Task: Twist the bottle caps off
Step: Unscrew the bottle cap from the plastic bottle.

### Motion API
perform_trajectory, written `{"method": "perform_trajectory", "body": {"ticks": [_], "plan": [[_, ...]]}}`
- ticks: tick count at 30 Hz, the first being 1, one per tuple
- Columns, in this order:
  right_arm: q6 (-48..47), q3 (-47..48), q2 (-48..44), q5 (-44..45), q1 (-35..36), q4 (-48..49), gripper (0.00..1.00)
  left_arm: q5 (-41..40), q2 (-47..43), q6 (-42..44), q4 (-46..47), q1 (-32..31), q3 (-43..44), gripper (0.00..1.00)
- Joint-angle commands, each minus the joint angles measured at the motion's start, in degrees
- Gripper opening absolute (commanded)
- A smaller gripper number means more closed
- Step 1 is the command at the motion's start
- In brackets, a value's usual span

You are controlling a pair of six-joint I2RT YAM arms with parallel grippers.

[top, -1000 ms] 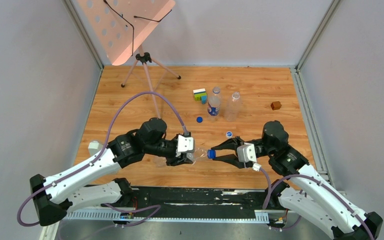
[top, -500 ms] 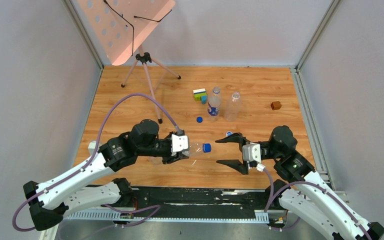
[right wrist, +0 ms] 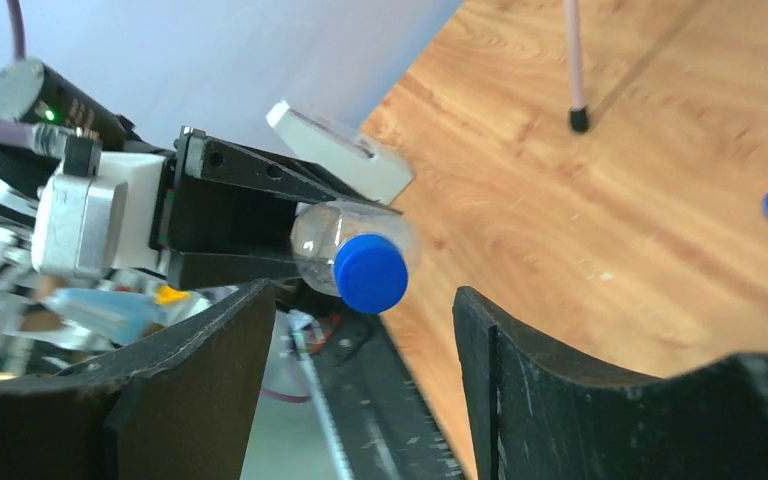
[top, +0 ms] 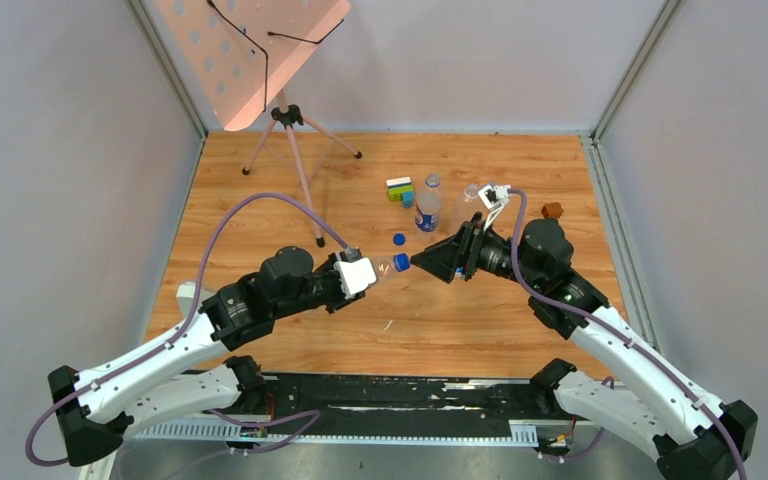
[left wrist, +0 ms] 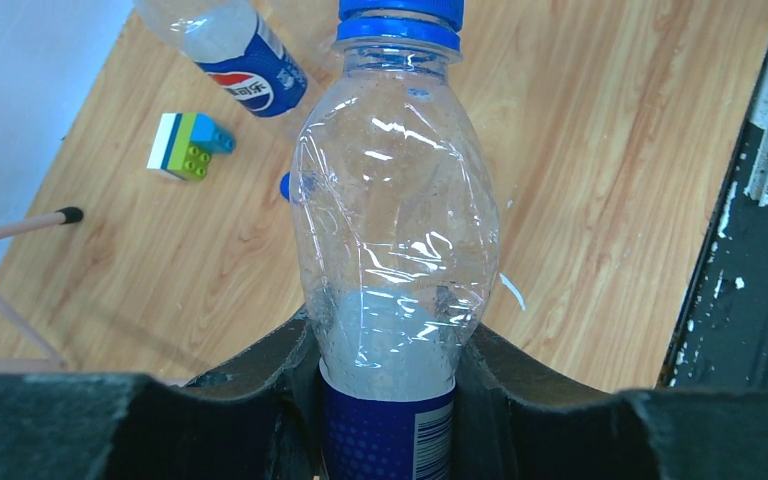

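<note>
The left fingers [left wrist: 260, 385] clamp the clear plastic bottle [left wrist: 390, 220] low on its body. Its blue cap [right wrist: 371, 273] points at the right fingers [right wrist: 210, 370], which stand wide, the cap centred just beyond their tips. Best to advance until they straddle the cap's rim, close squarely, then twist along the bottle's axis.

Crinkled plastic over wood grain
The held bottle [left wrist: 395, 230] is clear, glossy, creased plastic; its cap [right wrist: 370, 272] smooth blue plastic; the worktop [top: 520, 160] matt grained wood.
</note>
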Motion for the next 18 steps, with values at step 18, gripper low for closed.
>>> {"method": "perform_trajectory", "body": {"ticks": [18], "plan": [[23.5,2.2,9.6,-5.9,-0.1,4.6,0.6,-0.3,-0.4,1.6,3.8,-0.5,-0.1,0.01]]}}
